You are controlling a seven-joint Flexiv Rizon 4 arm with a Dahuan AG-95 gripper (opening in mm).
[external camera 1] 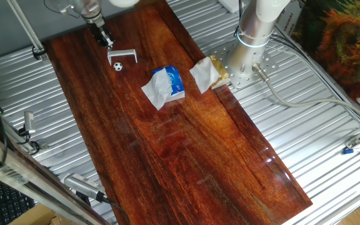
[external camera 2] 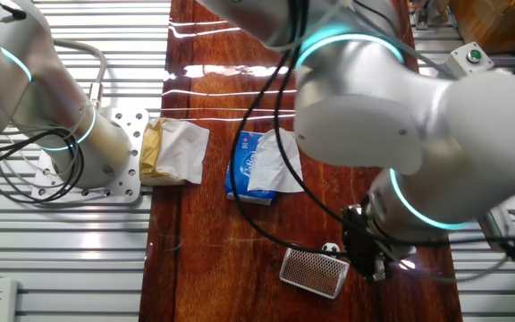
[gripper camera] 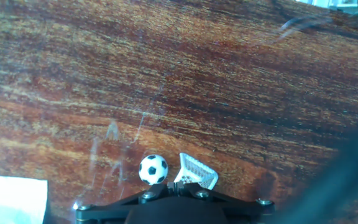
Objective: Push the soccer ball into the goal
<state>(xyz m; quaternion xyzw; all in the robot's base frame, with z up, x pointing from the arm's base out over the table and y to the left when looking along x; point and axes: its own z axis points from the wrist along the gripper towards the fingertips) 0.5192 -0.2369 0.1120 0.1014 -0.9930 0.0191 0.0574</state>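
Note:
The soccer ball is a tiny white ball with black patches on the dark wooden board. It lies right beside the goal, a small white-grey frame with a net. My gripper stands just behind the goal at the board's far end, fingers together with nothing between them. In the other fixed view the ball rests at the upper edge of the goal, with the gripper to their right. The hand view puts the ball left of the goal, both just ahead of my shut gripper.
A blue packet with white tissue lies mid-board, and crumpled white-and-tan paper sits at the board's right edge. The arm's base stands on a metal plate beyond it. Ribbed metal tabletop flanks the board.

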